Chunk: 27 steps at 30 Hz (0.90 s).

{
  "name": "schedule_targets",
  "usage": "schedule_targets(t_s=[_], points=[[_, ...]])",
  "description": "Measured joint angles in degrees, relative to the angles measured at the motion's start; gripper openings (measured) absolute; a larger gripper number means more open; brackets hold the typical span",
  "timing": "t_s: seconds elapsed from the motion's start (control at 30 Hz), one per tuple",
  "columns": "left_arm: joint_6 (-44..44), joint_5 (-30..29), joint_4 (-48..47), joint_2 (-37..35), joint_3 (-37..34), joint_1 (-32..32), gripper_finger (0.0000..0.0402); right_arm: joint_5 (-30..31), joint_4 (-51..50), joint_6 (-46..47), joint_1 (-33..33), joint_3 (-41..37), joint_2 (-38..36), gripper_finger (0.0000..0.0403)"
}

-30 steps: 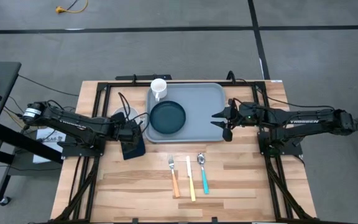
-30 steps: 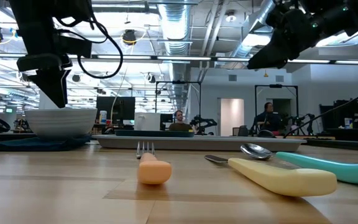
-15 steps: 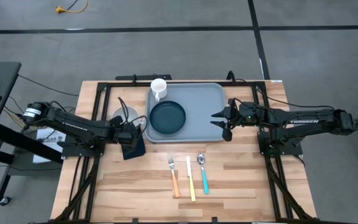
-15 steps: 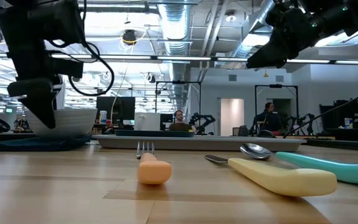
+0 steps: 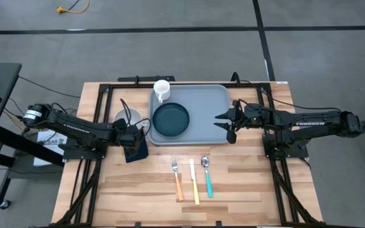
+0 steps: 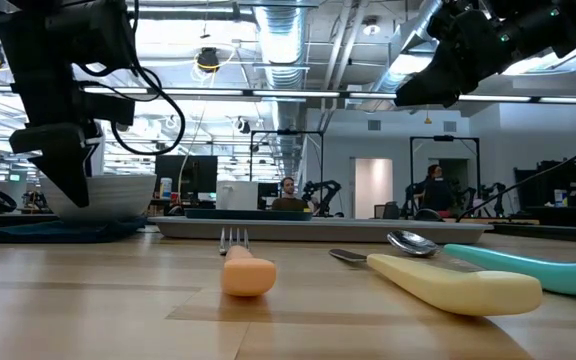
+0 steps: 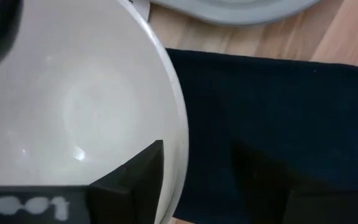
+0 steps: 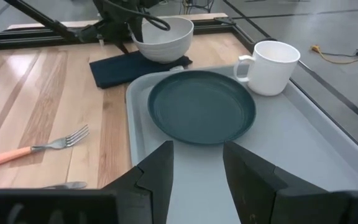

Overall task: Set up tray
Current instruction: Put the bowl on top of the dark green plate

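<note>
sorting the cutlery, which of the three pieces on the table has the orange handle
The fork, the leftmost of the three in the high view. The knife beside it has a pale yellow handle, and the spoon on the right has a teal one.

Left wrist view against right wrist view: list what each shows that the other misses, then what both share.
Only the left wrist view looks down into the white bowl, with one dark finger inside its rim and the other over the dark napkin.
Only the right wrist view shows the teal plate, the white mug, the orange-handled fork and the right gripper, open over the tray.
Both show bowl, napkin and tray.
</note>
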Motion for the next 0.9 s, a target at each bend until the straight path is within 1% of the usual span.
schedule_targets(t_s=[0.17,0.53,0.7,0.9], points=[[0.00,0.00,-0.04,0.00,0.00,0.00,0.0130,0.00,-0.02,0.00,0.00,-0.02,0.00,0.0134],[1.60,-0.07,-0.04,0.00,0.00,0.00,0.0010,0.00,-0.02,0.00,0.00,-0.02,0.00,0.0134],[2.08,-0.83,-0.31,-0.03,0.47,0.00,0.0008,0.00,-0.02,0.00,0.00,-0.02,0.00,0.0134],[3.96,-1.70,-1.10,-0.02,3.93,-0.02,0.0003,0.00,-0.02,0.00,0.00,-0.02,0.00,0.0134]])
